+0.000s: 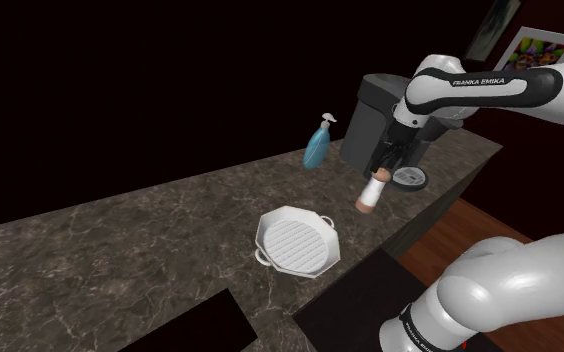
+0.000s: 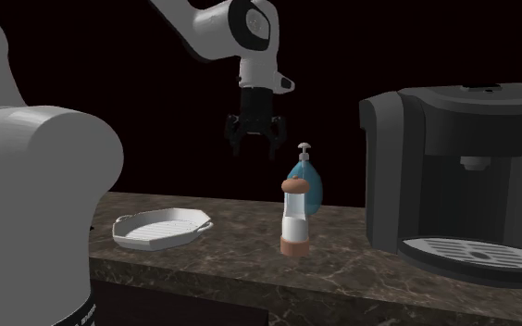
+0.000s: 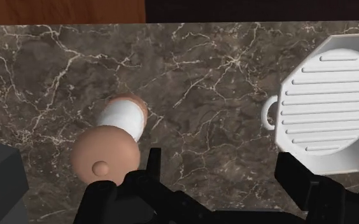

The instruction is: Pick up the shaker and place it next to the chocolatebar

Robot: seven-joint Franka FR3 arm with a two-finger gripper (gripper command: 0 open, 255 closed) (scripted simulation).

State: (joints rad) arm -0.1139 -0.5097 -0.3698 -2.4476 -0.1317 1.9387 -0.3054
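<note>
Wrist view: my gripper (image 3: pixel 219 159) hangs open, empty, above the surface (image 3: pixel 223 83); the upright shaker (image 3: pixel 111 143) stands just outside one finger, not between the two.

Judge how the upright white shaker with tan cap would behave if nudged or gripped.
The white, tan-capped shaker stands tall on a narrow foot, so a high push probably tips it. Its round body would likely roll once down, and looks rigid.

Bare counter (image 3: pixel 204 76) between shaker (image 2: pixel 293 218) and grill pan (image 2: pixel 160 228); coffee machine (image 2: pixel 453 139) and soap bottle (image 1: pixel 317 148) near shaker.
</note>
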